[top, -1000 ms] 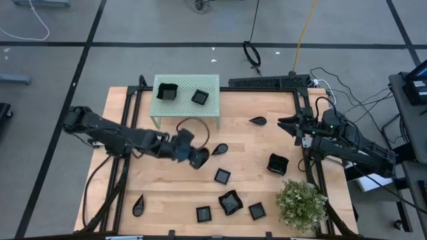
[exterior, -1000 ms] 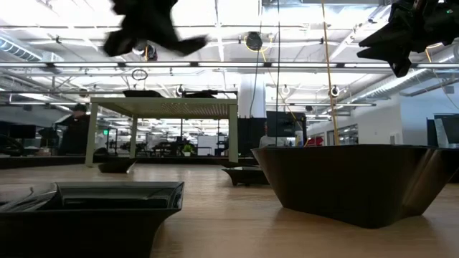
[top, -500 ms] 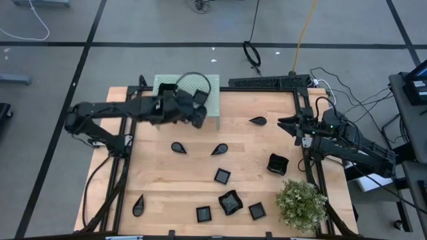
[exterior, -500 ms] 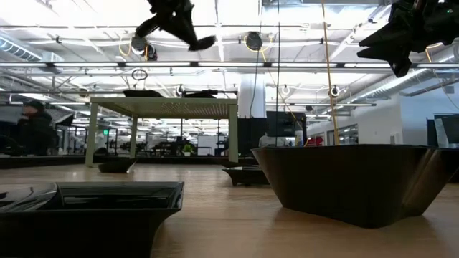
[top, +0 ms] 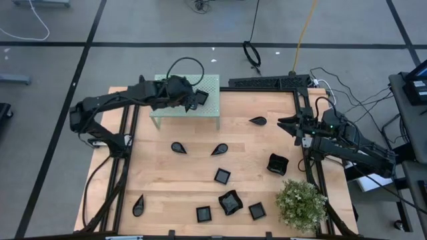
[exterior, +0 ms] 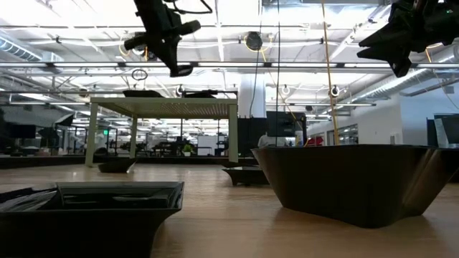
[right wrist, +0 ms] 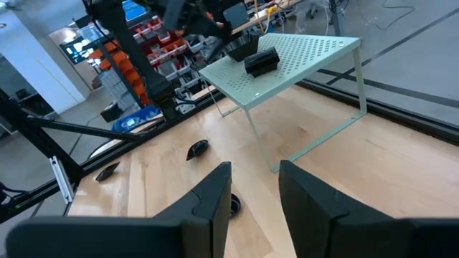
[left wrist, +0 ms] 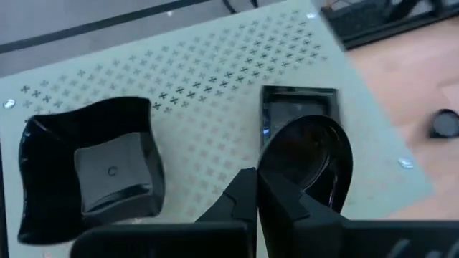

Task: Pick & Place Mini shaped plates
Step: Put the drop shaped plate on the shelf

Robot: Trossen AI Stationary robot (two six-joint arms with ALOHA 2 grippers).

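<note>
Mini shaped plates lay scattered over the wooden table [top: 167,173], and one was in the air; the left gripper [left wrist: 257,193] hung above the green perforated platform [top: 212,83] at the far left of the table, its fingers closed on the rim of a teardrop plate [left wrist: 310,156]; that plate hovered over a small square plate [left wrist: 297,99] already resting on the platform; a larger wavy-rimmed plate [left wrist: 93,168] sat on the same platform farther to the left, apart from the square one; in the high view the left arm reached across the platform and covered much of it, so only the square plate [top: 200,97] showed clearly there; on the bare wood, two teardrop plates [top: 178,147] [top: 219,149] lay near the platform's legs, another [top: 257,121] lay to the right of it, and a fourth [top: 138,205] sat at the near left edge; a wavy-rimmed plate [top: 277,164] stood toward the right, and a cluster of square plates [top: 222,176] [top: 203,214] [top: 256,211] with another wavy one [top: 230,202] filled the near middle; a potted green plant [top: 301,203] stood at the near right corner, close to that cluster; the right gripper [right wrist: 251,188] waited above the table's right edge, its fingers parted and holding nothing, well clear of the platform.
</note>
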